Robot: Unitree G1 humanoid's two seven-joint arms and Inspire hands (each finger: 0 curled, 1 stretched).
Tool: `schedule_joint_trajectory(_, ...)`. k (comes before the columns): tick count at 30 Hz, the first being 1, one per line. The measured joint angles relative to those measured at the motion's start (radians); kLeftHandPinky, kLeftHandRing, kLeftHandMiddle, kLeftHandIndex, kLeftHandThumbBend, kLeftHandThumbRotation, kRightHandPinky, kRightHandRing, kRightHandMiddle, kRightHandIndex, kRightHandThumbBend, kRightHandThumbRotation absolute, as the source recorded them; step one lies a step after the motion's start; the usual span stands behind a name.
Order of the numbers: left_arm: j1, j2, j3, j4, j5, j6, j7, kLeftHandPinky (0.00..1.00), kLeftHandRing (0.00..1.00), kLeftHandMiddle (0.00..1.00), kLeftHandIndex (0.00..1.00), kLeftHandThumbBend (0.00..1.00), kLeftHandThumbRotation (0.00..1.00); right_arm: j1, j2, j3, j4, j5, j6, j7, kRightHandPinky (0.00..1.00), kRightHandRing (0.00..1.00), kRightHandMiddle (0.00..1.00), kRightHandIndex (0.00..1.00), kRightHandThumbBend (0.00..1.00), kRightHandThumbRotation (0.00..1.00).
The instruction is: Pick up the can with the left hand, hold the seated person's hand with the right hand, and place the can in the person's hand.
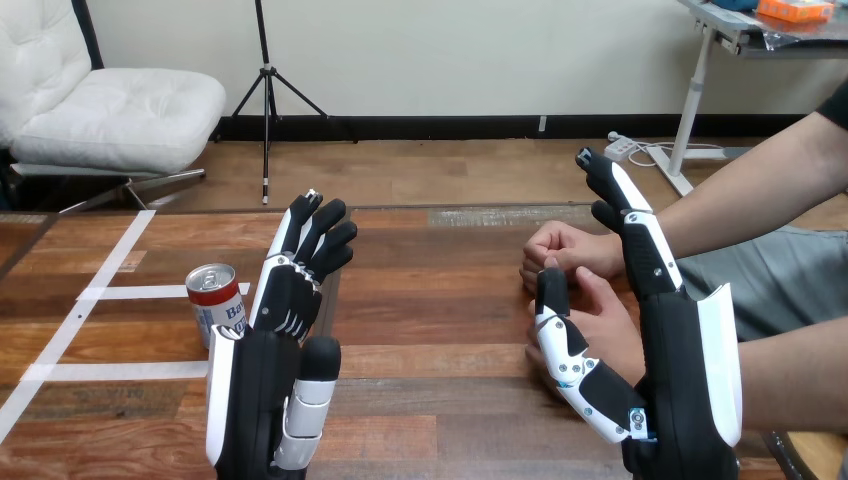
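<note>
1. We see the wooden bench (440,300) stretching across the view, its planks running from side to side
2. The right hand (680,350) comes up from the lower right corner with its white-shelled back toward the view's right. Its fingers (640,235) are straight and point away from us, and its thumb (570,350) stands out straight on the left, so we call this hand spread
3. The left hand (262,380) rises from the bottom edge, left of centre, with its back toward the view's left. Its fingers (318,235) are stretched out straight and close together, curled round nothing
4. White tape strips (120,293) lie flat on the bench at the view's left, some crossing the planks and some along them
5. The person's lower hand (608,330) lies at the view's right, between the right hand's thumb and its palm, with the thumb crossing in front of it. Nothing is curled round it, and we cannot tell whether the two touch
6. The person's upper hand (565,250) is loosely closed just beyond the lower one, left of the right hand's fingers
7. The can (215,305) stands upright on the bench with a silver lid and a red band, just beside the left hand on its left. We cannot tell whether they touch
</note>
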Motion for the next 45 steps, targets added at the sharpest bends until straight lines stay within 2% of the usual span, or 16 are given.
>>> schedule_joint_trajectory(34, -0.003, -0.004, 0.004, 0.001, 0.000, 0.000, 0.002, 0.82, 0.85, 0.89, 0.92, 0.65, 0.96, -0.022, 0.003, -0.007, 0.005, 0.002, -0.003, 0.003, 0.88, 0.92, 0.93, 0.90, 0.13, 0.00)
schedule_joint_trajectory(37, -0.003, -0.004, 0.007, 0.001, 0.003, 0.000, 0.003, 0.82, 0.86, 0.89, 0.93, 0.65, 0.93, -0.022, 0.003, -0.008, 0.005, 0.002, -0.003, 0.003, 0.88, 0.92, 0.93, 0.90, 0.14, 0.00)
schedule_joint_trajectory(45, -0.003, -0.003, 0.027, -0.007, 0.018, 0.031, 0.015, 0.86, 0.89, 0.92, 0.94, 0.62, 0.73, -0.022, 0.003, -0.009, 0.005, 0.001, -0.003, 0.003, 0.88, 0.92, 0.93, 0.90, 0.14, 0.00)
